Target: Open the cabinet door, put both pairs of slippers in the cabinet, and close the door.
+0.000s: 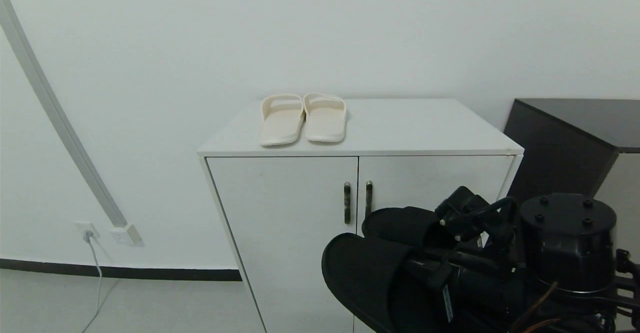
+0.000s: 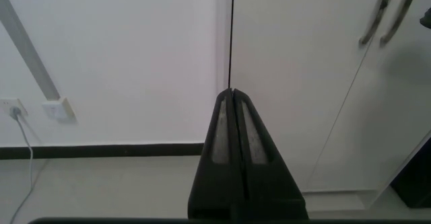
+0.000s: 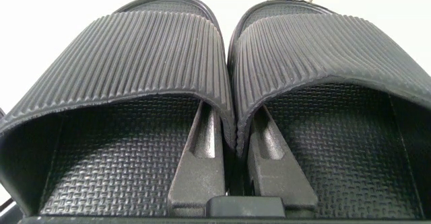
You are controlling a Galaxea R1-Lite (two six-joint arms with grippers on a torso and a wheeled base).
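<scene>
Right tool (image 3: 234, 126) pinches both black slippers (image 1: 372, 268) by touching straps; left tool (image 2: 232, 103) sits together, empty. Doors (image 1: 285, 213) are shut; bumping them could knock a slipper loose.

White wall (image 1: 150, 48), grey slanting conduit (image 1: 55, 113), socket with cable (image 1: 86, 231), black skirting (image 1: 125, 272), pale floor (image 1: 150, 308), dark furniture at right (image 1: 575, 138).

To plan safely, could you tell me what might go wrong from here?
Both doors of the white cabinet are shut, and the right hand holds the pair of black ribbed rubber slippers in front of the right door; swinging it open could strike them.
That hand pinches only the slippers' adjoining inner sides, so one might slide loose.
The two dark bar handles sit close together; the shut left hand could catch the wrong one.
</scene>
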